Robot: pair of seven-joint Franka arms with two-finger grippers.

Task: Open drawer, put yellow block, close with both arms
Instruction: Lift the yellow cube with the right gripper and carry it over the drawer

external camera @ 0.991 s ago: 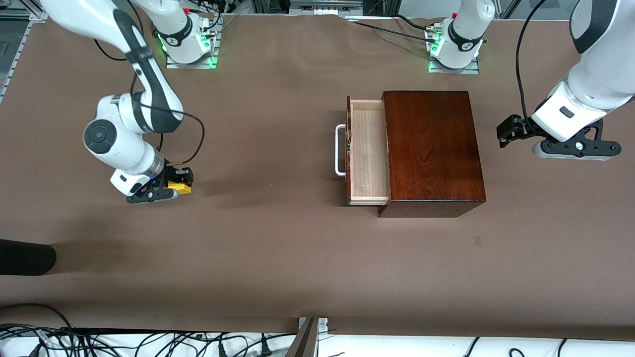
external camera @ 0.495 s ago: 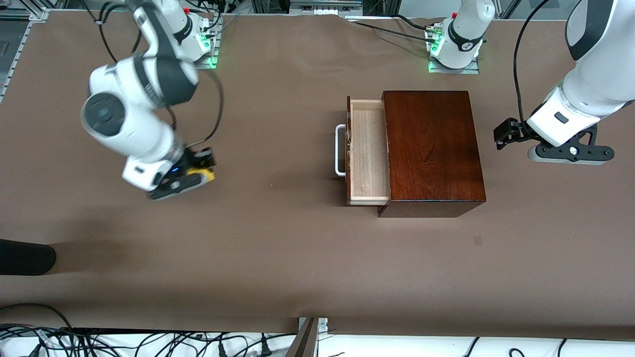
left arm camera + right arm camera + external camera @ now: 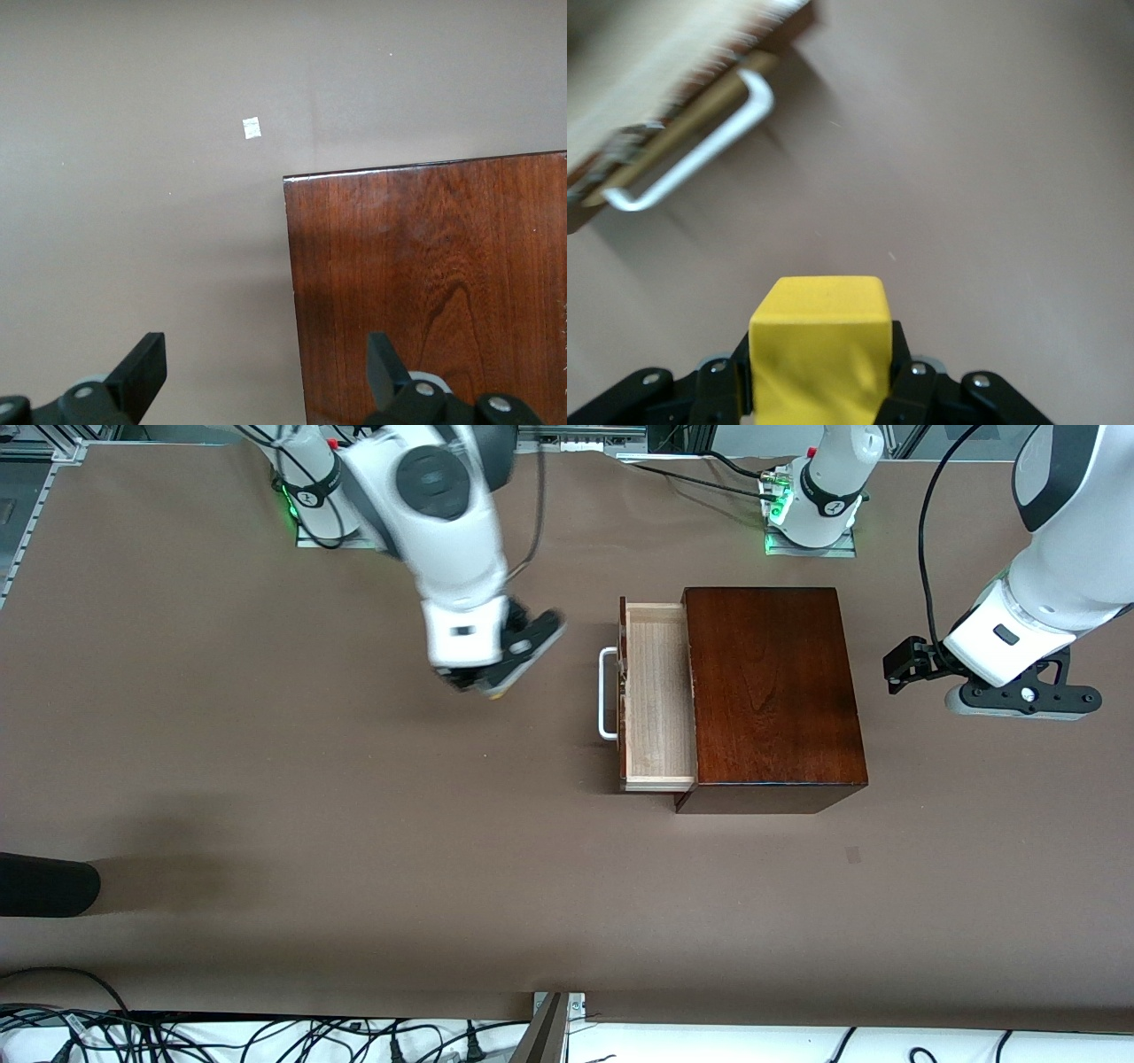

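Between the right jaws, yellow block (image 3: 818,341).

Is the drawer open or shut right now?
Open. The drawer is pulled out of the wooden box, its pale tray exposed and nothing seen inside it.

Brown matte table covering (image 3: 354,886) spans nearly the whole front view, wrinkled slightly along its top edge and carrying a small pale scrap (image 3: 252,128) near the wooden box. Along the edge nearest the front camera, a tangle of black cables (image 3: 177,1036) lies on a white surface, with a metal bracket (image 3: 554,1019) at mid-edge. Metal framing (image 3: 576,436) runs along the top; lighting is even, with soft shadows.
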